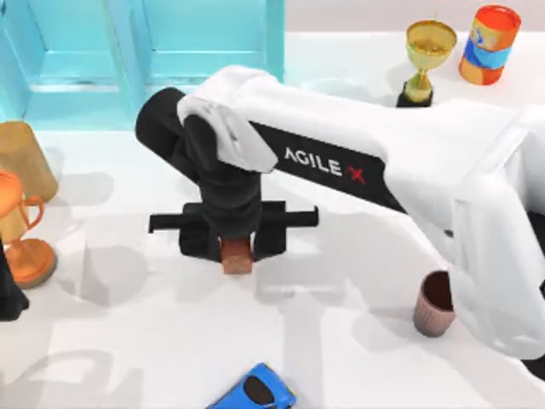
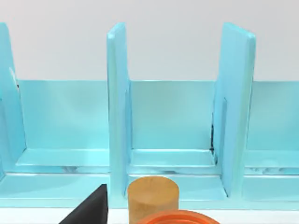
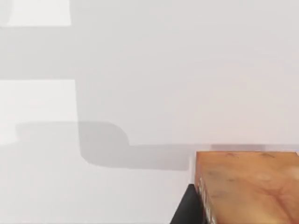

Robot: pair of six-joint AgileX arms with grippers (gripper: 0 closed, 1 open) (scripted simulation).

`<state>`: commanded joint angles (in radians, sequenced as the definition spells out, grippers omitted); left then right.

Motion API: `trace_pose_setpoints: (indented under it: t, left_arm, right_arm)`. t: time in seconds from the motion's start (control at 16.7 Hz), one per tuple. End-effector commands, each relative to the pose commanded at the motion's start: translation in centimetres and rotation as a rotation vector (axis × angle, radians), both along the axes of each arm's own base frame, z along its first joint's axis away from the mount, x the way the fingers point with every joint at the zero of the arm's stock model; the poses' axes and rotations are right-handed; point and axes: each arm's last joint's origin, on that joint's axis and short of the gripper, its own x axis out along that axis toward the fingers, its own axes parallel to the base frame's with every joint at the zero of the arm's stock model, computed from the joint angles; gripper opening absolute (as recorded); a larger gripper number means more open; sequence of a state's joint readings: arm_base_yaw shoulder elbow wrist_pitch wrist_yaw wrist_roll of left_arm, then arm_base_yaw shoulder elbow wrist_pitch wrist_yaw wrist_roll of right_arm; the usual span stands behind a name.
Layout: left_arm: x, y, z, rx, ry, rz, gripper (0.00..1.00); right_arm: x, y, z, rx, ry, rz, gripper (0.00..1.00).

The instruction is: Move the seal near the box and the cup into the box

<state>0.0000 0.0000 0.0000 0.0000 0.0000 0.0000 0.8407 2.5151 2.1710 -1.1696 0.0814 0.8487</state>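
Currently the right gripper clamps the small reddish-brown speckled block — the seal — at mid-table, short of the turquoise divided box, while the ribbed brown tumbler cup waits at right.

My right arm reaches from the right side across the bench toward its middle, wrist bent downward, right claw pointing straight down (its black fingers pressed against the seal from either side). My left arm sits parked at the far left edge.
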Motion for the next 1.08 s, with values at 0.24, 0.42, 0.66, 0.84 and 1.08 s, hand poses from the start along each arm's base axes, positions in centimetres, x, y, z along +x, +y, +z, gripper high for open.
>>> trace_pose_setpoints:
  t: [0.24,0.42,0.66,0.84,1.08]
  left_arm:
    - [0.0,0.0,0.0,0.000,0.000,0.000,1.00]
    - [0.0,0.0,0.0,0.000,0.000,0.000,1.00]
    - [0.0,0.0,0.0,0.000,0.000,0.000,1.00]
    - [0.0,0.0,0.0,0.000,0.000,0.000,1.00]
    - [0.0,0.0,0.0,0.000,0.000,0.000,1.00]
  right_arm:
    - [0.1,-3.8,4.9,0.011,-0.011,-0.009,0.00]
    - [-0.4,-7.2,8.4,0.021,-0.024,-0.021,0.00]
    - [-0.5,-8.9,9.1,0.006,-0.006,-0.011,0.00]
    - [-0.5,-8.8,9.1,0.006,-0.008,-0.009,0.00]
    - [1.0,-13.6,10.0,0.011,-0.009,-0.007,0.00]
